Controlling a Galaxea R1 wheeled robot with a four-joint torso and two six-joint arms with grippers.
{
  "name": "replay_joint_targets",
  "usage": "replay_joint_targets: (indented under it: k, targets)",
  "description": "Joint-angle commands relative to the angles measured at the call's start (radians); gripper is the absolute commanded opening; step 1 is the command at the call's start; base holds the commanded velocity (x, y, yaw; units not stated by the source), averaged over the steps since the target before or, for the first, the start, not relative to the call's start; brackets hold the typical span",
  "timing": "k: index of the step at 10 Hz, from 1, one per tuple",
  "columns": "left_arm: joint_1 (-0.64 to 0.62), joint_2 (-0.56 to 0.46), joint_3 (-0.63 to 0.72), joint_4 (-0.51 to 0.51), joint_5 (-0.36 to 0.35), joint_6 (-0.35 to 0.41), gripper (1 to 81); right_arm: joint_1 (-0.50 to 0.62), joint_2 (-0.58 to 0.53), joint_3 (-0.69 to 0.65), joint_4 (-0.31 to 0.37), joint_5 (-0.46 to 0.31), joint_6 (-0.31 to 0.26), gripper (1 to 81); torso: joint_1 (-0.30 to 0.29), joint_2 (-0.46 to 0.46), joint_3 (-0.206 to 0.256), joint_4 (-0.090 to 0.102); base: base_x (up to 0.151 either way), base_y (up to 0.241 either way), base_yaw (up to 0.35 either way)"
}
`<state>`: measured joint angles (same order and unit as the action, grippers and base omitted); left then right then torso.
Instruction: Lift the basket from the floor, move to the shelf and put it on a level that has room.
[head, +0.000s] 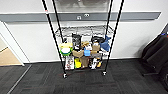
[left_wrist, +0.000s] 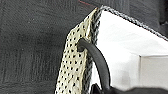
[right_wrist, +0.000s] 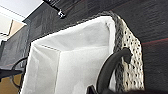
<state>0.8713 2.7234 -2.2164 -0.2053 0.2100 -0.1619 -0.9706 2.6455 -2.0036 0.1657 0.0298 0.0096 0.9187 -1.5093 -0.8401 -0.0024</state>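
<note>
Tool state at both wrists: closed on the basket. Basket (right_wrist: 75, 62) hangs above carpet by dark handle (left_wrist: 97, 60) at each end, kept level for shelf (head: 83, 37) ahead, mesh level (head: 85, 30) bare.

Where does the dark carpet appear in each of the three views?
Head view: carpet across the foreground, under the shelf.
Left wrist view: carpet beside the basket, along its speckled side.
Right wrist view: carpet around the basket, reaching a shelf caster beyond it.
Shared landmarks: the basket links both wrist views; the caster links the head and right wrist views.
</note>
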Motion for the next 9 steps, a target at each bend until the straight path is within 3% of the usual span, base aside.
replay_joint_targets:
  k: [1,9]
  targets:
    - [-0.114,-0.042,0.059,-0.060,0.045,-0.010,1.0,0.092,-0.017,0.043,0.006,-0.036,0.004,1.0,-0.064,0.099,0.000,0.000,0.000,0.000,0.000]
    - [-0.145,-0.068,0.115,-0.117,0.055,-0.008,1.0,0.101,-0.034,0.079,0.011,-0.025,0.027,1.0,-0.233,0.363,0.011,0.000,0.000,0.000,0.000]
